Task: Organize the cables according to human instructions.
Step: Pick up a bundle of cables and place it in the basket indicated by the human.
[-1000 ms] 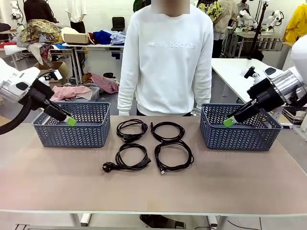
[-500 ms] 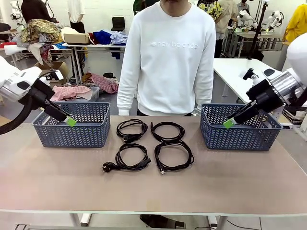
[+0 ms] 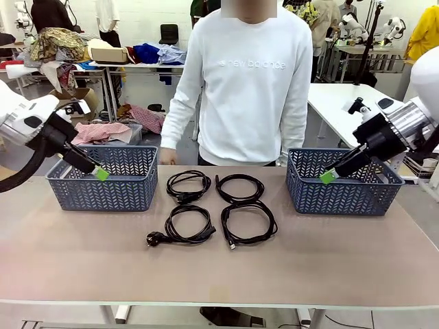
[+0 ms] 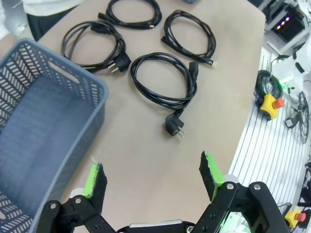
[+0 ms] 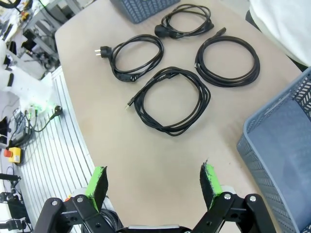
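Four coiled cables (image 3: 186, 197) lay on the tabletop (image 3: 219, 281). The left claw (image 4: 151, 167) and right claw (image 5: 153, 171) hung wide open, empty

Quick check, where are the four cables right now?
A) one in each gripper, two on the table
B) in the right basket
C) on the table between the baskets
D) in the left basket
C: all four cables lie coiled on the table, in the gap between the left basket and the right basket, with nothing gripping them.
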### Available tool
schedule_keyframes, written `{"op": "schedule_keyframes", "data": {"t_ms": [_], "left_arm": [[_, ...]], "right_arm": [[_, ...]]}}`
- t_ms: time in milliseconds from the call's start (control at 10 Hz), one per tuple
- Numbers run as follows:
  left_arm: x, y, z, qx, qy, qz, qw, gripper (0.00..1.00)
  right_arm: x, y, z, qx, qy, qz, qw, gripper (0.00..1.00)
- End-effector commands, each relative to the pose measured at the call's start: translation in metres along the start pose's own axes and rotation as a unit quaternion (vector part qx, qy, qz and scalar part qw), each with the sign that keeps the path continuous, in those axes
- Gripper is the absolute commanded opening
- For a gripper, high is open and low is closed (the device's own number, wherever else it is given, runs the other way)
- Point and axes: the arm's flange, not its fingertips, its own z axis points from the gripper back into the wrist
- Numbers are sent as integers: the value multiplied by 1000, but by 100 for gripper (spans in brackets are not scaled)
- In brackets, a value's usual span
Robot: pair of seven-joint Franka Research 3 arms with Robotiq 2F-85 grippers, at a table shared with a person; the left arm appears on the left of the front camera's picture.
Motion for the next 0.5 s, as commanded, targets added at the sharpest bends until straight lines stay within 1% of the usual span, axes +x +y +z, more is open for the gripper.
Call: {"op": "schedule_keyframes", "data": {"t_ms": [0,400], "left_arm": [[-4,2,-2,-9,-12,-11,1000,100],[-4,2,-2,-9,-12,-11,1000,100]], "right_arm": [[2,-1,1,8,-14,8,1000,100],[2,-1,1,8,-14,8,1000,100]]}}
